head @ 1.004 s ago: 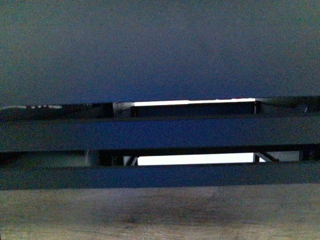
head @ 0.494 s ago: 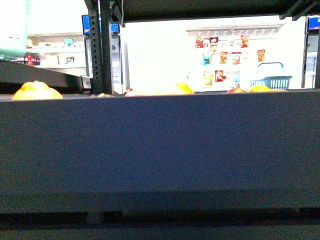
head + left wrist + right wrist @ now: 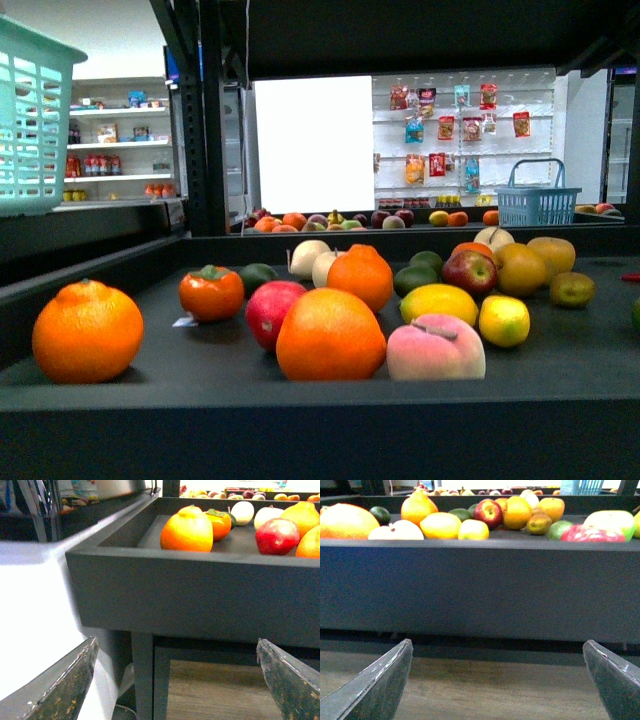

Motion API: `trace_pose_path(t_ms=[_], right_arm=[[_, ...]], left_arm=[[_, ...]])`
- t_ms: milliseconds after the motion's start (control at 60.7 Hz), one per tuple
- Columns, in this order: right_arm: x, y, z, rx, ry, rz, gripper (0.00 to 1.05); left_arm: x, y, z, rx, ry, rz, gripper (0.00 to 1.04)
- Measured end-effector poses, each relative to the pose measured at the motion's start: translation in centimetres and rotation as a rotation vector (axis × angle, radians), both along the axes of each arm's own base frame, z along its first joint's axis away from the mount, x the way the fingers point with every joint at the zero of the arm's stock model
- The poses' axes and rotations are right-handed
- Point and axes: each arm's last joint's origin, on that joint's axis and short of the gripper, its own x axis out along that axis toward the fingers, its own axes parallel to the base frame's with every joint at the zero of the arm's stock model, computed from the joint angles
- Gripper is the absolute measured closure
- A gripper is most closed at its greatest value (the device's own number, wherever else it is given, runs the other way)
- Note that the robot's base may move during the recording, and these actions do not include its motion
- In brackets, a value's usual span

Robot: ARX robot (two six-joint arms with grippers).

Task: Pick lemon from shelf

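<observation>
The shelf (image 3: pixel 300 405) is a black-framed display with a dark flat tray of fruit. The lemon (image 3: pixel 438 301), bright yellow and oval, lies right of centre on the tray, behind a peach (image 3: pixel 436 349) and beside a smaller yellow fruit (image 3: pixel 503 320). It also shows in the right wrist view (image 3: pixel 440 525). Neither gripper shows in the front view. My left gripper (image 3: pixel 175 680) is open and empty below the tray's left corner. My right gripper (image 3: pixel 497 680) is open and empty, low before the tray's front wall (image 3: pixel 480 587).
Oranges (image 3: pixel 88 331) (image 3: pixel 330 335), a red apple (image 3: pixel 272 312), a persimmon (image 3: pixel 211 293) and several other fruits crowd the tray. A teal basket (image 3: pixel 30 120) hangs at upper left. The brown wood-look panel (image 3: pixel 495 685) lies under the tray.
The front view has risen from the shelf's dark lower panels, past the tray's front wall, to look across the tray and its fruit.
</observation>
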Motion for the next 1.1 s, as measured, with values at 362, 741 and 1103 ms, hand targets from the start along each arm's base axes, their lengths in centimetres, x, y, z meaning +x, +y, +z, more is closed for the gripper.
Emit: trace_pose_path(t_ms=[362, 741, 1103], right_arm=[[0.00, 0.00, 0.00, 0.001, 0.000, 0.000, 0.02], [0.00, 0.00, 0.00, 0.000, 0.000, 0.001, 0.02], [0.00, 0.00, 0.00, 0.000, 0.000, 0.000, 0.02]], left_arm=[[0.00, 0.00, 0.00, 0.000, 0.000, 0.000, 0.08], [0.00, 0.00, 0.00, 0.000, 0.000, 0.001, 0.08], [0.00, 0.00, 0.00, 0.000, 0.000, 0.000, 0.08]])
